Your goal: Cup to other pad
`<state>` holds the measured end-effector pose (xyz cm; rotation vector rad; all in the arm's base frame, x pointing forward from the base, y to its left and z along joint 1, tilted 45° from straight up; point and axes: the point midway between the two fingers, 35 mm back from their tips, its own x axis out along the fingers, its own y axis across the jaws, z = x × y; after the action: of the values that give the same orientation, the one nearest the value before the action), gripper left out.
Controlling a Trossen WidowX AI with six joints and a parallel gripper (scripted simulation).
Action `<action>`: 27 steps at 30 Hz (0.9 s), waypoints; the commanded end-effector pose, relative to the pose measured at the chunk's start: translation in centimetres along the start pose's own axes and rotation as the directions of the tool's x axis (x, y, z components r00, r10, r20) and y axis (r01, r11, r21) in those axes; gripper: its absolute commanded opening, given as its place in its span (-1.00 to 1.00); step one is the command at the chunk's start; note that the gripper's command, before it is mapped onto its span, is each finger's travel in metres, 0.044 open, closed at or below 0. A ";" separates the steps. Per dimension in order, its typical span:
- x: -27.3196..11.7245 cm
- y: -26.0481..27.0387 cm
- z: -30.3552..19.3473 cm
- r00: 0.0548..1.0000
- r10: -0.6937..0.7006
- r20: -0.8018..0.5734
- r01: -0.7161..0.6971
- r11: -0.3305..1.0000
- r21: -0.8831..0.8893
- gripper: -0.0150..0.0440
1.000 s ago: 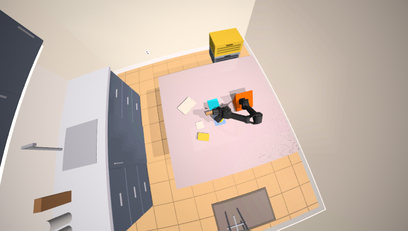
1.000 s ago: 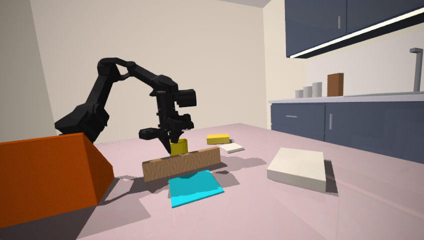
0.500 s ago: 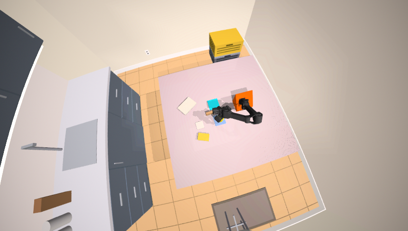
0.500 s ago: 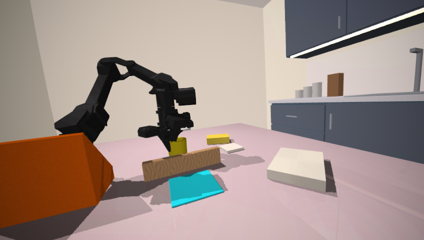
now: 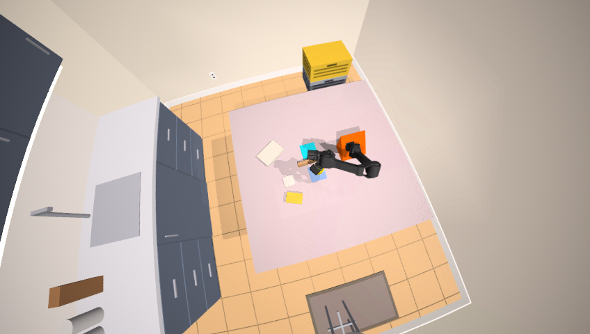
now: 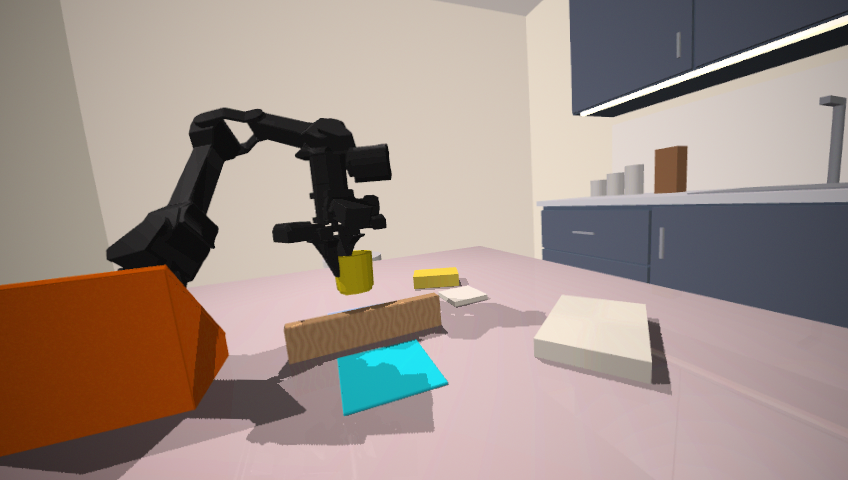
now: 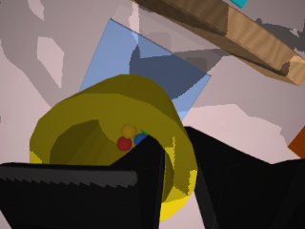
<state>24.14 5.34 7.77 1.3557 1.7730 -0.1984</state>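
Observation:
The yellow cup [image 6: 355, 274] [image 7: 95, 102] is held upright or nearly so, in the air above the blue pad [image 5: 319, 177] [image 7: 107, 52]. My gripper [image 6: 342, 261] [image 7: 173, 134] is shut on the cup's wall, with one finger inside the cup and one outside. Several marbles lie in the cup, among them a red marble [image 7: 124, 143] and an orange marble [image 7: 129, 131]; a finger partly hides the others. The cyan pad [image 5: 307, 149] [image 6: 386, 374] lies bare on the other side of the wooden bar [image 6: 363, 328] [image 7: 248, 33]. The cup's bottom is higher than the bar's top.
The orange block [image 5: 353, 138] [image 6: 89, 356] stands by the arm's base. A thick cream slab [image 5: 269, 152] [image 6: 595, 327] lies beyond the cyan pad. A small white tile [image 5: 288, 180] [image 6: 462, 295] and a yellow block [image 5: 294, 197] [image 6: 436, 278] lie off the blue pad's side.

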 end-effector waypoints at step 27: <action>-1.9 -0.3 0.3 1.000 0.003 -0.002 -0.003 1.000 0.001 -0.49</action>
<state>24.09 3.88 9.09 1.3611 1.7723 -0.1956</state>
